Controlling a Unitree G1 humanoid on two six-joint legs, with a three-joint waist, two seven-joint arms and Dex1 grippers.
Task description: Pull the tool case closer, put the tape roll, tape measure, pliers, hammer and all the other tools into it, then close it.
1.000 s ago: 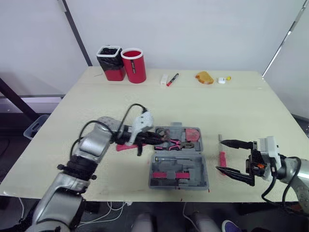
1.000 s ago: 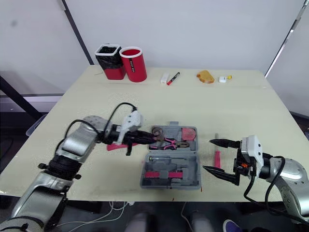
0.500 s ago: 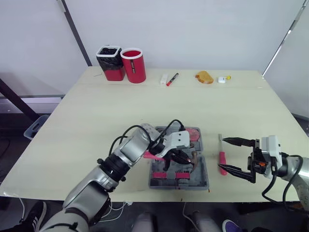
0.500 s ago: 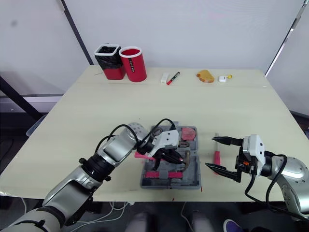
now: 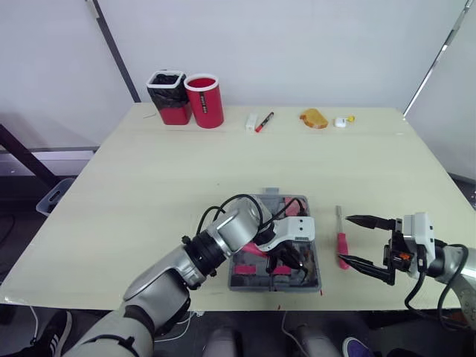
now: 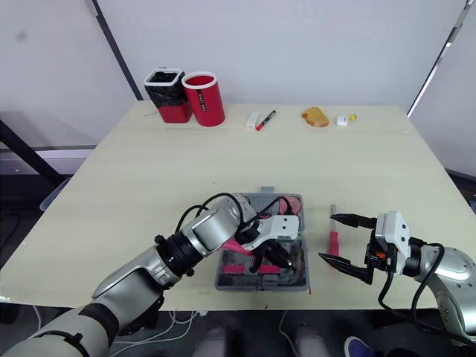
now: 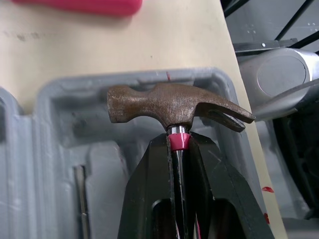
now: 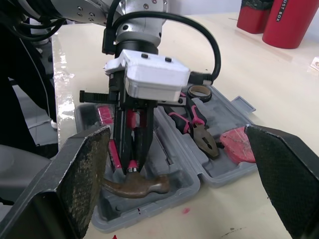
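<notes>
The grey tool case point(image 5: 312, 281) lies open near the table's front edge. My left gripper point(image 5: 290, 258) reaches over its front half, shut on the hammer's neck point(image 7: 178, 142) just below the brown head point(image 7: 172, 103). The head point(image 8: 134, 186) hangs low over the case's front right recess. Farther back in the case lie the pliers point(image 8: 197, 127), the tape roll point(image 8: 199, 91) and a red tape measure point(image 5: 297, 206). A red screwdriver point(image 5: 342, 243) lies on the table right of the case. My right gripper point(image 5: 343, 238) is open, its fingertips held above the table just right of the screwdriver.
At the table's back stand a red cup point(image 5: 205, 100) and a black bin point(image 5: 169, 95). A marker point(image 5: 265, 122), a white block point(image 5: 252, 121), a yellow object point(image 5: 314, 119) and a small white item point(image 5: 341, 123) also lie there. The front table edge runs just below the case.
My left gripper has carried the hammer from the case's left side across to its front right part. The right gripper has barely moved.
</notes>
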